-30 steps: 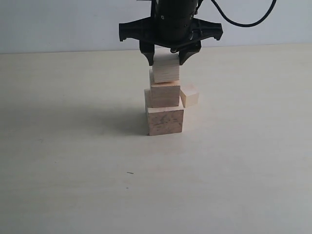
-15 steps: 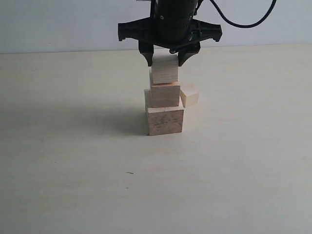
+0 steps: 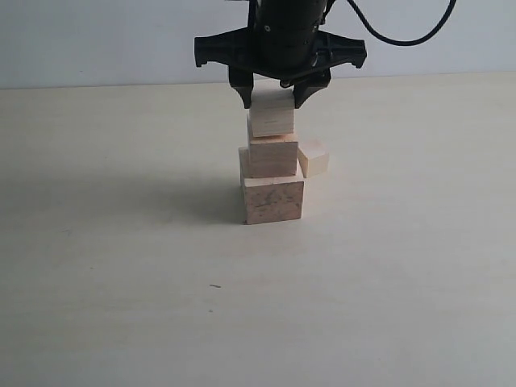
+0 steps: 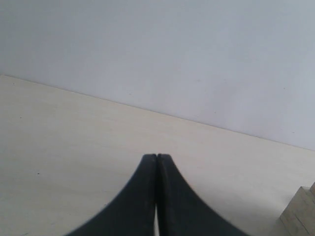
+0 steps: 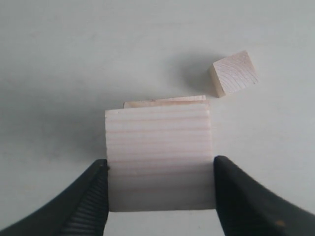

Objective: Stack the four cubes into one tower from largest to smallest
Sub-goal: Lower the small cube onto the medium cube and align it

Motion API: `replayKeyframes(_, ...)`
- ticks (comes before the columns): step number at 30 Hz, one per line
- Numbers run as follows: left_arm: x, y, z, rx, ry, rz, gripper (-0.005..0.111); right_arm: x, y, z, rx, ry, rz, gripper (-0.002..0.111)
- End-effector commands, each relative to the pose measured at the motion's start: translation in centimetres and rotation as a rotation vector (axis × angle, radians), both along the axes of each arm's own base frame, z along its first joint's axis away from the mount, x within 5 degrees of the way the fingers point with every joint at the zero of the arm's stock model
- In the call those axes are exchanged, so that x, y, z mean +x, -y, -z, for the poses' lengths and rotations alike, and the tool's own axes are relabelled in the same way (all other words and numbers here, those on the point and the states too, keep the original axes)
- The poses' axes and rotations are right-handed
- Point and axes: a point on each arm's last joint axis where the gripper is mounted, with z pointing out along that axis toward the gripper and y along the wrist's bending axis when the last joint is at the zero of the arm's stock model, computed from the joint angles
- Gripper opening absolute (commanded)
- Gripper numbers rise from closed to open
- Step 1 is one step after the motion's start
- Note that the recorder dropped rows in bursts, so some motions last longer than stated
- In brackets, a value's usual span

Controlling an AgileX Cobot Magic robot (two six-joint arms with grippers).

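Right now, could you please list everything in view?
Largest cube: one, pale wood, darker grain, bottom of the stack.
Second cube: one, pale wood, on the largest cube.
Third cube: one, pale wood, gripped directly over the second cube.
Smallest cube: one, pale wood, lying loose beside the stack.
Table: one, cream.
Wall: one, grey-white, behind.
Cable: one, black, overhead.
Right jaws: one pair, black, closed on the third cube.
Left jaws: one pair, black, shut, empty.
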Motion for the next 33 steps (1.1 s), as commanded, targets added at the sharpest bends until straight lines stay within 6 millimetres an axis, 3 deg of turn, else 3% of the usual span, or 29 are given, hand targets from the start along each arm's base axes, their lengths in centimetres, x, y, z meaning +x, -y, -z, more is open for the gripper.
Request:
replayKeyframes(1,-0.05,0.05,-0.01,0.002,0.006,0.007,0.000,0.13,-0.03,-0.38,0.004,0.024,-0.004,0.056)
replayKeyframes(33,-0.05,0.05,-0.01,0.002,0.006,0.007,0.000,0.07,0.01,-0.36,-0.007,0.018,-0.017,0.056)
